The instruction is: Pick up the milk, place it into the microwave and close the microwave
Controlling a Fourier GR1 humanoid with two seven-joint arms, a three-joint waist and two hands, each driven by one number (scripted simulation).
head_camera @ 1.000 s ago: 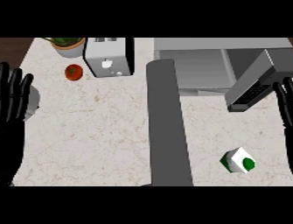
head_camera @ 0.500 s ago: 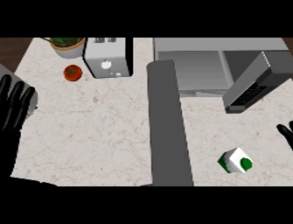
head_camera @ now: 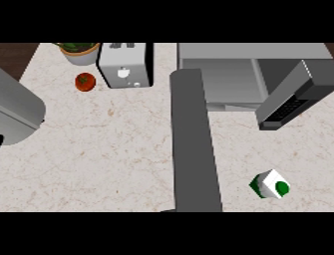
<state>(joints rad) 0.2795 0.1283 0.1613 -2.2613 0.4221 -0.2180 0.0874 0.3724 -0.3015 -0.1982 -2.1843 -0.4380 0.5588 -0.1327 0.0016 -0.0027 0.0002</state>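
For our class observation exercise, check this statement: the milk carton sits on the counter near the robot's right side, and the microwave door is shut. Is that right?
One detail is wrong. The head view shows the microwave with its door swung open, not shut. The rest holds: the milk carton sits on the counter near the robot's right side.

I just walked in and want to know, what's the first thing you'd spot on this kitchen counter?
The little white and green milk carton stands alone on the speckled counter near the lower right. Behind it, at the upper right, the microwave has its door swung wide open. At the upper left are a toaster, a red tomato and a potted plant.
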